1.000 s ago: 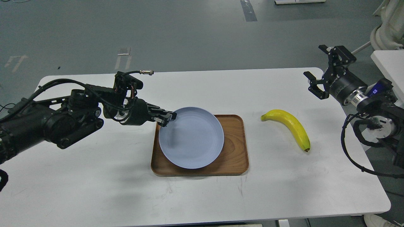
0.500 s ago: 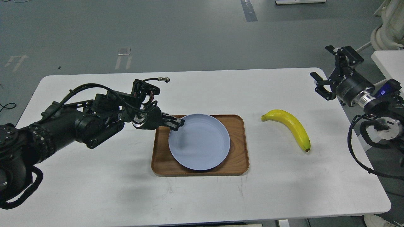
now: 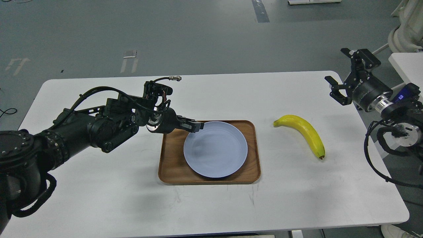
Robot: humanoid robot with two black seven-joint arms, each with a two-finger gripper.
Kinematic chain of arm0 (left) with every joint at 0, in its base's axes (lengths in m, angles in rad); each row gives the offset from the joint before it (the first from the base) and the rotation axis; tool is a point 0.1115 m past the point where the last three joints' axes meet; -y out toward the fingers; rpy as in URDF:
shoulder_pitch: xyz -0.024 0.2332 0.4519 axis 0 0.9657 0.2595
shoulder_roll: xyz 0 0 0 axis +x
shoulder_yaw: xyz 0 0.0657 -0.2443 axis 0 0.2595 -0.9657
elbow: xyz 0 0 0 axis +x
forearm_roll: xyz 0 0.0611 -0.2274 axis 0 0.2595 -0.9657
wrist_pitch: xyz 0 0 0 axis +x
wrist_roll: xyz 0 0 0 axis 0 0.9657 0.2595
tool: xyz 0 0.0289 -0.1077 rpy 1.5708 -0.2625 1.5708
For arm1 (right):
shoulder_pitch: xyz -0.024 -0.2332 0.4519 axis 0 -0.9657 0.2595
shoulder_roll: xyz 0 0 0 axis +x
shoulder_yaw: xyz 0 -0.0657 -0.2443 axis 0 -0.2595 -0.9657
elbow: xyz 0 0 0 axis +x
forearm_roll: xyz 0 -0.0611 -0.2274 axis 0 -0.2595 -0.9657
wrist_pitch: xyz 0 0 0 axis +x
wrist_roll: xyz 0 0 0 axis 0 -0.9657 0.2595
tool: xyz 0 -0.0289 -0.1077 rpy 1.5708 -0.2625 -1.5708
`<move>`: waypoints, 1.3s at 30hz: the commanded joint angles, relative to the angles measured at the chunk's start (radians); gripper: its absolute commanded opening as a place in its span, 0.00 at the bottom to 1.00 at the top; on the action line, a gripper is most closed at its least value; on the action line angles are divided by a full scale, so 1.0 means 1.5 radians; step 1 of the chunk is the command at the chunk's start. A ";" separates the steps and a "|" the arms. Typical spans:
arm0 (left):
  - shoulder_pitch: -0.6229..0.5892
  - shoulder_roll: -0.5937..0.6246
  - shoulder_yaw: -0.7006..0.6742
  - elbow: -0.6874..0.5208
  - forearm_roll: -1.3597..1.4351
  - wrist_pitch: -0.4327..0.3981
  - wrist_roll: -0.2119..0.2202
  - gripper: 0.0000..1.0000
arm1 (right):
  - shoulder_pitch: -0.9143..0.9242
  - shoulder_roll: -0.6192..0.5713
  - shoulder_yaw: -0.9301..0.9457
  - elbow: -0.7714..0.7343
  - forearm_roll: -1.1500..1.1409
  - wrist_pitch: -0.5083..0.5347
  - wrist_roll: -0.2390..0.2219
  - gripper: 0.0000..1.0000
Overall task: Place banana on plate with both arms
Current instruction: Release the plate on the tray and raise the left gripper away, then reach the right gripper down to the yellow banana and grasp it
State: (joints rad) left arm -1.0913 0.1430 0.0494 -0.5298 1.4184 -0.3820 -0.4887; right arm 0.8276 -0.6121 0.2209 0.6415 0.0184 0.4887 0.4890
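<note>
Left gripper (image 3: 197, 126): opening, fingers at plate (image 3: 215, 149) rim at its 10 o'clock; plate on wooden tray (image 3: 172, 165), already set down. Banana (image 3: 304, 132): on table (image 3: 99, 198), 3 o'clock of tray, untouched. Right gripper (image 3: 342, 79): spread wide, empty, beyond banana

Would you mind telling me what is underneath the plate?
The plate lies on a wooden tray, itself on the white table. The tray's surface beneath the plate is hidden.
</note>
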 commanded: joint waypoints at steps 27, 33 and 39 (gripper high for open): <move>0.186 0.260 -0.303 -0.070 -0.872 -0.071 0.000 1.00 | 0.242 -0.037 -0.281 0.090 -0.815 0.000 0.000 1.00; 0.184 0.248 -0.305 -0.070 -0.872 -0.071 0.000 1.00 | 0.284 0.081 -0.479 0.001 -0.827 -0.023 0.000 1.00; 0.183 0.249 -0.305 -0.070 -0.871 -0.071 0.000 1.00 | 0.275 0.136 -0.531 -0.052 -0.827 -0.042 0.000 0.99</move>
State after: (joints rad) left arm -0.8142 0.5157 -0.4082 -0.6354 0.1104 -0.4889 -0.4885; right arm 1.2476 -0.4377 -0.5514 0.5906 -1.2225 0.4340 0.4886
